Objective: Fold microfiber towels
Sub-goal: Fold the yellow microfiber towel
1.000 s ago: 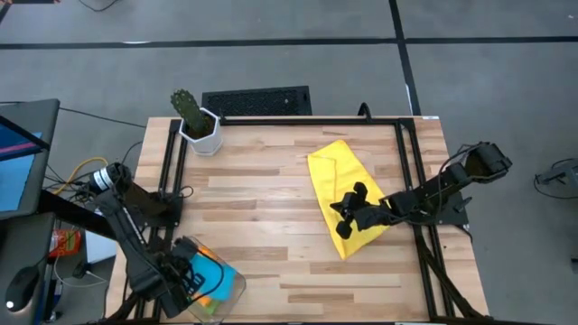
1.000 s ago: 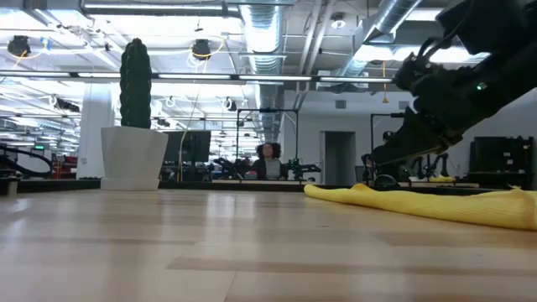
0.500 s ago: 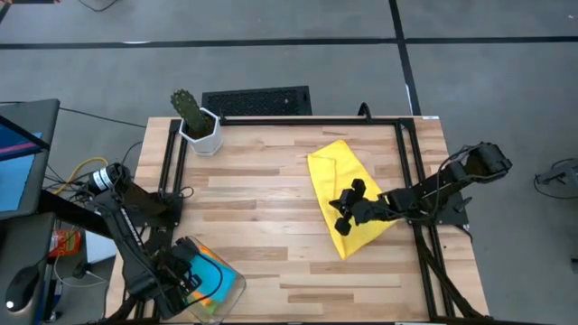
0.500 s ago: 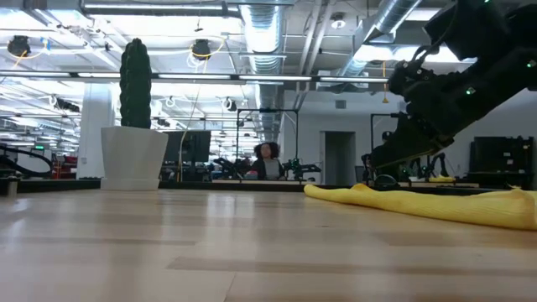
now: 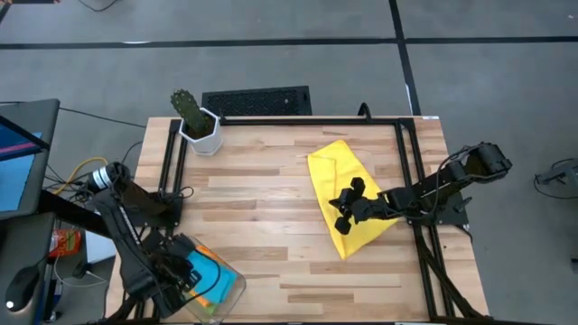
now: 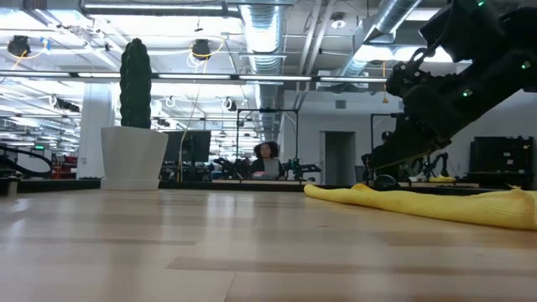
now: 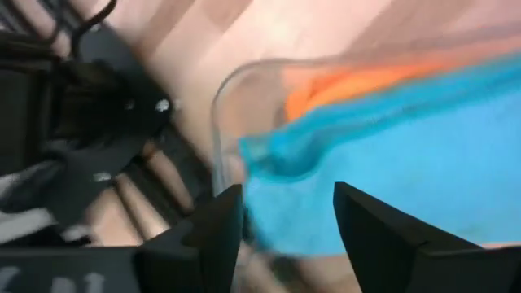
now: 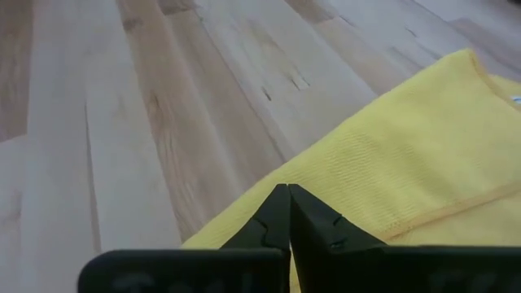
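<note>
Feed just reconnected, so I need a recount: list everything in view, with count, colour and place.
yellow towel: one, yellow, spread on the table's right half
light blue towel: one, in the clear bin
orange towel: one, under the blue one in the bin
clear bin: one, near-left corner
cactus: one, green, white pot, far-left corner
table: one, light wood
person: one, in the room behind the table
left gripper: open over the bin
right gripper: shut, over the yellow towel

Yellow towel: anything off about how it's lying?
The yellow towel lies askew on the table, a skewed, uneven fold with one corner running to a point. The right gripper hovers over it, shut and empty. Nothing looks spilled or damaged.
</note>
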